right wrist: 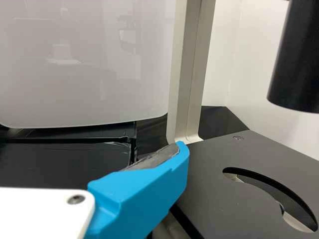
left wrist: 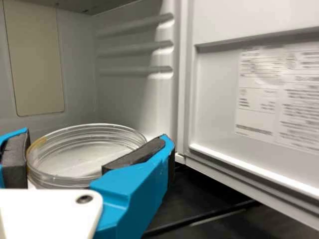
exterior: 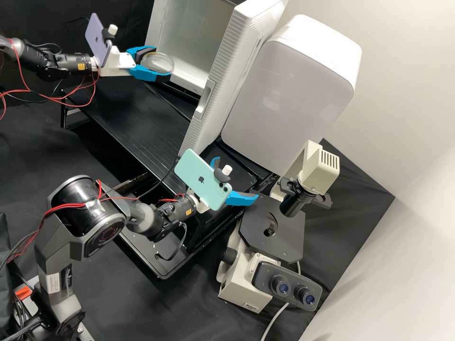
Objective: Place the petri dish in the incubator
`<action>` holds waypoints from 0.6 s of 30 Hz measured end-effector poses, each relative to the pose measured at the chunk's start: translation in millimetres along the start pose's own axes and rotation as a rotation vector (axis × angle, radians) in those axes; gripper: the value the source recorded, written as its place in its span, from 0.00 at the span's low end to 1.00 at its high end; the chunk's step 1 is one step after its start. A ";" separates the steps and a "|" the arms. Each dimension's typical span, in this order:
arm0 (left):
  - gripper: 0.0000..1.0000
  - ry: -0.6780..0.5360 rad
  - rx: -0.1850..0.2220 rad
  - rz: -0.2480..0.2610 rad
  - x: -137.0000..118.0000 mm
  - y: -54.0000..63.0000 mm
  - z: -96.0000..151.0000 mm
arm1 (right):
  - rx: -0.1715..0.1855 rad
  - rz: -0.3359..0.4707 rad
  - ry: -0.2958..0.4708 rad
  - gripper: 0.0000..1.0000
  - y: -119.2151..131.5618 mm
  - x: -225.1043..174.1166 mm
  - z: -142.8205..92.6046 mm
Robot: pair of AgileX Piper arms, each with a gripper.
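So, the left end effector [left wrist: 87,149] is clamped on the clear round plastic petri dish [left wrist: 82,154]. Its blue fingers [left wrist: 142,174] press the rim from opposite sides and the dish sits level between them. In the high view that puts the dish right at the mouth of the boxy white incubator [exterior: 187,42], whose ribbed white door [exterior: 227,71] hangs wide open. I can't tell if the dish is touching the incubator floor or just held above it.

Meanwhile the right end effector [exterior: 246,197] is open with nothing in it, well apart from the dish. It sits near the front edge of the black table [exterior: 137,123], just beside the flat black stage [right wrist: 239,169] of the cream-coloured microscope [exterior: 246,279]. A big rounded white box [exterior: 294,90] stands behind it.
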 end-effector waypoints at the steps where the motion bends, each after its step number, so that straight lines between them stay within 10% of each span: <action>1: 0.00 0.012 -0.001 -0.010 7.2 -0.2 -1.0 | 0.000 0.000 0.000 1.00 0.0 0.0 0.0; 18: 0.00 0.145 0.003 -0.070 89.8 5.3 -15.0 | 0.000 0.000 0.000 1.00 0.0 0.0 0.0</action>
